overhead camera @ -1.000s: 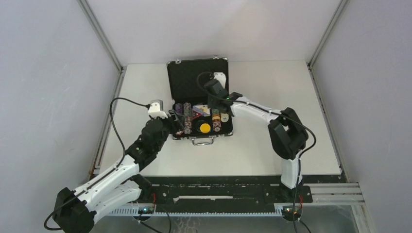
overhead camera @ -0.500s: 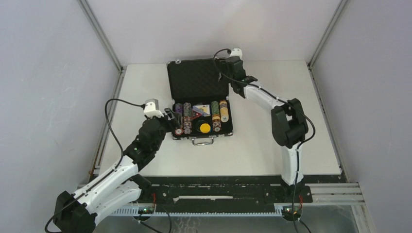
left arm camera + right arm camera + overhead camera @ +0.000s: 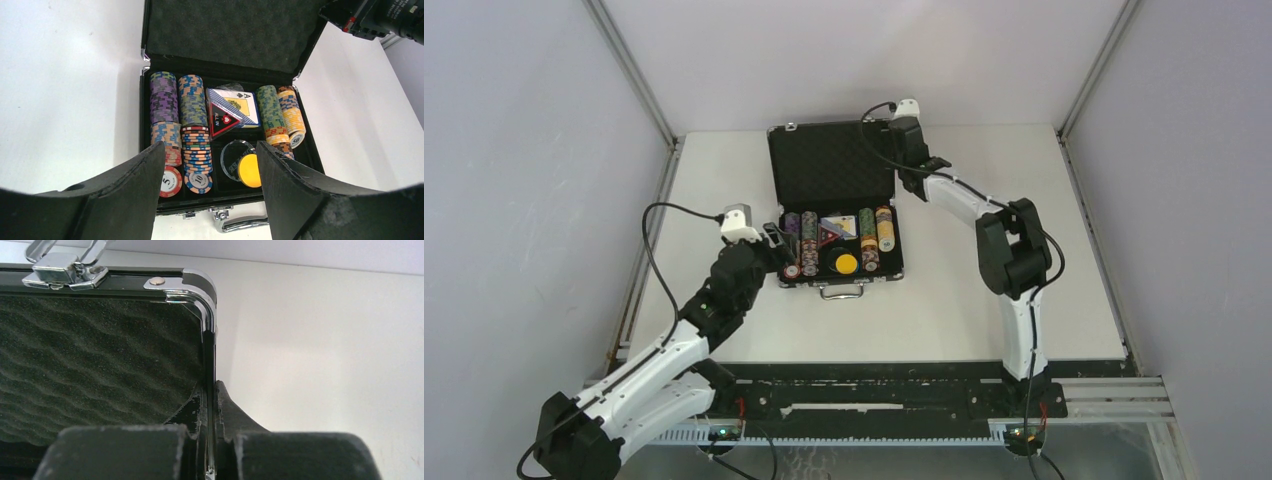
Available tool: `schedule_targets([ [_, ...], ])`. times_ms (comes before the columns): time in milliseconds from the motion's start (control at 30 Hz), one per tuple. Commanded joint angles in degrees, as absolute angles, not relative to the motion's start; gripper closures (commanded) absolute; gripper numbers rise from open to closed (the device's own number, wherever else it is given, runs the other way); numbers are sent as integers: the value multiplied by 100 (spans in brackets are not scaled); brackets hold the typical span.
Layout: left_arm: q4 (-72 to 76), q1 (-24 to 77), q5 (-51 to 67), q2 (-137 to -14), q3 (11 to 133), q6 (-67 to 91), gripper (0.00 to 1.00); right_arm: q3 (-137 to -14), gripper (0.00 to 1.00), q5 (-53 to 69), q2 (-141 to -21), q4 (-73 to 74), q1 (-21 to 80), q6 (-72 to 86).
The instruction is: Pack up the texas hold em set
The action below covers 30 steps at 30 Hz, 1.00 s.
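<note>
The black briefcase lies open in the middle of the table, lid upright at the back. Its tray holds multicoloured chip stacks, a card deck, a red-black triangle token, a clear round button and a yellow button. The metal handle faces me. My left gripper is open and empty, hovering over the case's front left. My right gripper is shut on the lid's right edge, near its silver top corner.
A silver latch sits on the lid's top rim. White table surface surrounds the case. Grey enclosure walls with metal posts stand left, right and behind.
My right gripper moved from over the case's tray up and back to the lid's right edge and shut on it. My left gripper drew back slightly toward the front left.
</note>
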<state>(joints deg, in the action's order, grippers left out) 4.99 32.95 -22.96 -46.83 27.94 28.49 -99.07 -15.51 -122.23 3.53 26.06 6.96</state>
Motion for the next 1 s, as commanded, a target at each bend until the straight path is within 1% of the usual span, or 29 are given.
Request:
schedule_targets([
  [0,666,3252,-2415,-4585,2684,2777,29,-9257,100,-1911,-11435,-365,2773,510],
  [300,668,3252,-2262,-4324,2613,2896,29,-7766,100,-2417,-10378,-831,3259,540],
  [367,660,3252,-2219,-4218,2582,2946,29,-7408,89,-2508,-10150,-863,3411,580],
  [400,666,3259,-2185,-4158,2554,2974,29,-7185,86,-2549,-10000,-920,3499,614],
  [433,675,3260,-2152,-4100,2523,3010,30,-6899,80,-2577,-9834,-982,3579,678],
  [467,684,3261,-2122,-4051,2496,3046,30,-6597,68,-2606,-9643,-1041,3672,774],
  [500,685,3261,-2097,-3987,2461,3076,30,-6219,52,-2598,-9406,-1176,3803,849],
  [533,694,3267,-2092,-3895,2435,3107,30,-5819,35,-2591,-9168,-1286,3911,902],
  [567,703,3280,-2092,-3819,2406,3147,30,-5441,23,-2613,-8897,-1290,4058,1026],
  [600,710,3298,-2103,-3727,2382,3182,31,-5030,19,-2596,-8616,-1203,4225,1310],
  [700,845,3356,-2131,-3386,2228,3296,31,-3457,18,-2792,-7531,-1301,5130,2007],
  [767,927,3364,-2215,-3252,2101,3383,32,-2896,20,-2962,-7046,-1182,5633,2524],
  [833,957,3370,-2274,-3197,2043,3434,33,-2685,32,-3139,-6604,-973,6082,2738],
  [933,949,3372,-2208,-3169,2063,3396,33,-2654,38,-3392,-6061,-807,6744,2701],
  [967,942,3381,-2211,-3183,2057,3391,33,-2657,41,-3369,-5966,-838,6780,2676],
])
